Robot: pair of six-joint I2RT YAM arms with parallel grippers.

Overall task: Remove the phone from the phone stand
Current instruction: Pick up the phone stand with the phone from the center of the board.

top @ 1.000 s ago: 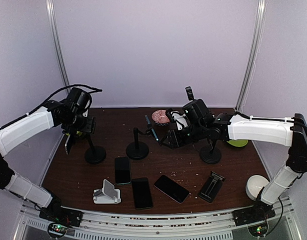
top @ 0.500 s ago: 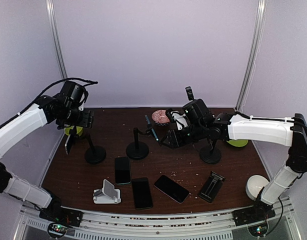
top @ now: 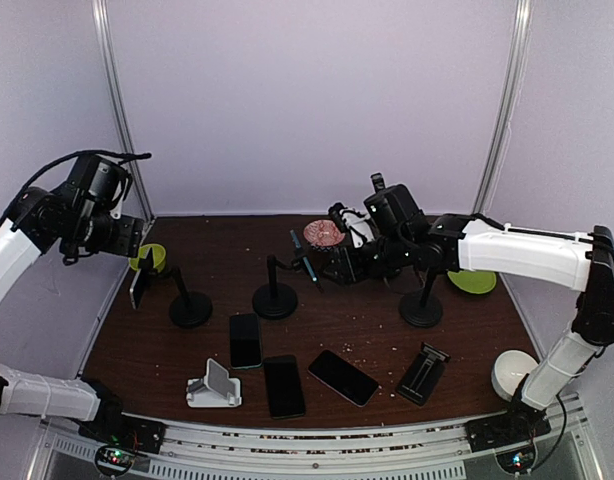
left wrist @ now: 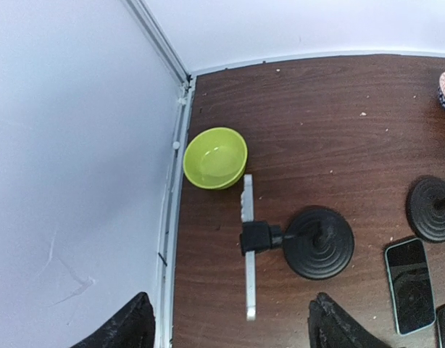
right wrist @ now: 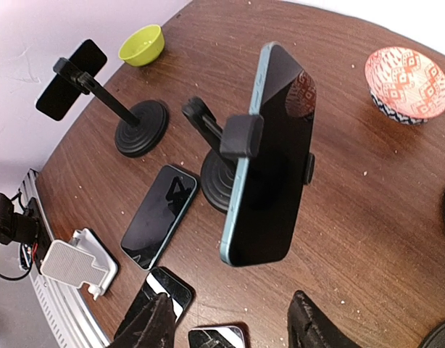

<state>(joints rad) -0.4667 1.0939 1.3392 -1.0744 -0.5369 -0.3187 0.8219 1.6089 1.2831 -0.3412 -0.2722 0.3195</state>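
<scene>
Since a second ago the left arm (top: pixel 27 225) has drawn up and out toward the left wall, away from the left stand (left wrist: pixel 320 243). The right arm (top: pixel 517 255) has shifted only slightly toward the far edge of the worktop (top: pixel 377 335).

The left jaws stand wide apart with nothing between them. Both fingertips (left wrist: pixel 135 326) show at the bottom of the left wrist view, high above the left stand. That stand is near the left edge and clamps a silver-edged phone (left wrist: pixel 247 203), seen edge-on. A green bowl (left wrist: pixel 215 156) sits just beyond it in the far left corner.

The right jaws are also apart and closed on nothing; the fingertips (right wrist: pixel 157 322) hang just short of the blue-edged phone (right wrist: pixel 269 152). This phone is upright and a little tilted in the clamp of the middle stand (top: pixel 275 302), which stands a little left of the worktop's centre.

Three loose phones (top: pixel 284 385) lie flat nearer the near edge, between a white stand (top: pixel 212 388) and a black folding stand (top: pixel 422 372). A patterned bowl (right wrist: pixel 407 83) sits by the far edge. A third round-based stand (top: pixel 422 310) is under the right arm.
</scene>
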